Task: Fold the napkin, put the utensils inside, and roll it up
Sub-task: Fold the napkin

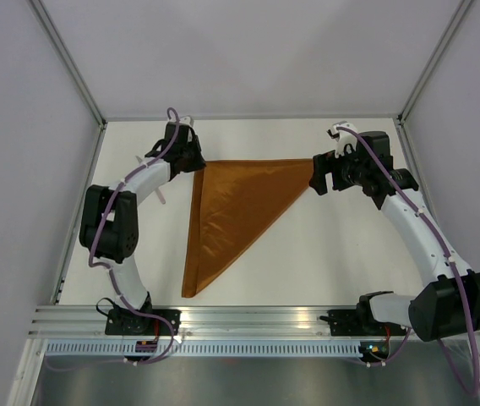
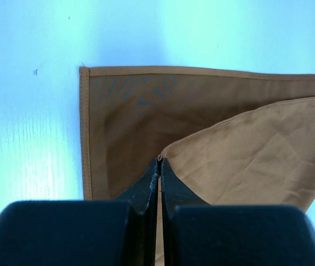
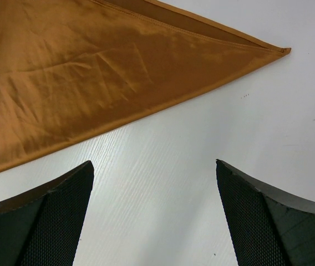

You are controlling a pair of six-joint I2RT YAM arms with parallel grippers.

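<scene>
Top view: far-left corner of rust-brown cloth napkin [image 1: 231, 211] hidden under left gripper [image 1: 198, 165]; right corner covered by right gripper [image 1: 316, 175]. Left wrist view: napkin runs off right edge; lower part hidden behind black fingers [image 2: 146, 191]. Right wrist view: napkin cut by top and left edges; mesh-padded fingers [image 3: 52, 216] cut by bottom edge.

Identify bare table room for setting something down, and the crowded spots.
Widest bare table: between the napkin's diagonal edge and the right arm. Narrower strip: napkin to left arm. Crowded: napkin's far corners, by left end effector and right end effector.
</scene>
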